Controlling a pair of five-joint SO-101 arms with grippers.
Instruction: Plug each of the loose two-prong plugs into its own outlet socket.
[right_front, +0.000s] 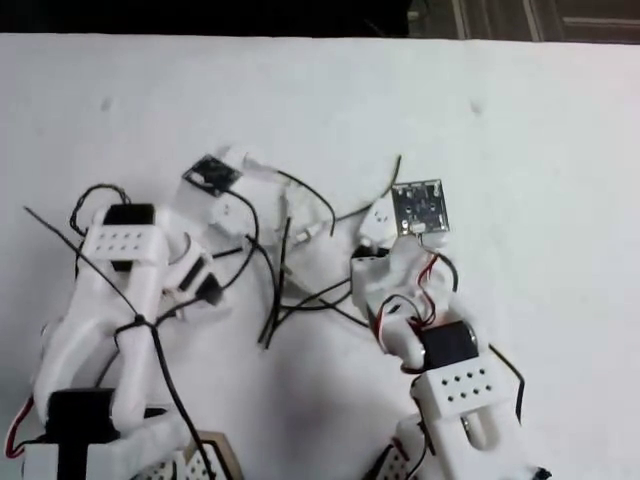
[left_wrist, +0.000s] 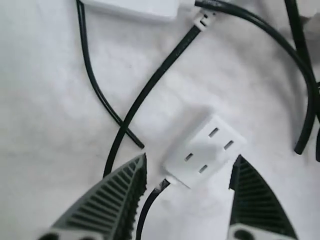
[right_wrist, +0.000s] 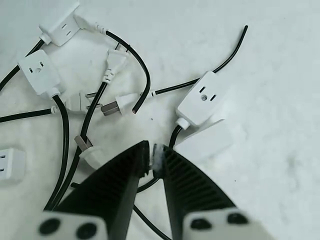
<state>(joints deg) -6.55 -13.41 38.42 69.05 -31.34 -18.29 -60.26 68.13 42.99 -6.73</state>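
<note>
The left gripper (left_wrist: 190, 162) is released at the left side of the black cable tangle (right_front: 285, 285), its jaws spread to either side of a white double socket block (left_wrist: 202, 150) lying flat on the table (right_front: 560, 150). The right gripper (right_wrist: 151, 150) is at the right side of the tangle, jaws clenched together, with a small pale piece at the tips that cannot be identified. Loose two-prong plugs (right_wrist: 112, 106) lie within the tangle, and several white sockets lie in and around it.

White outlet sockets (left_wrist: 202, 152) on black cords (left_wrist: 150, 90); plain white table (right_front: 550, 150).
</note>
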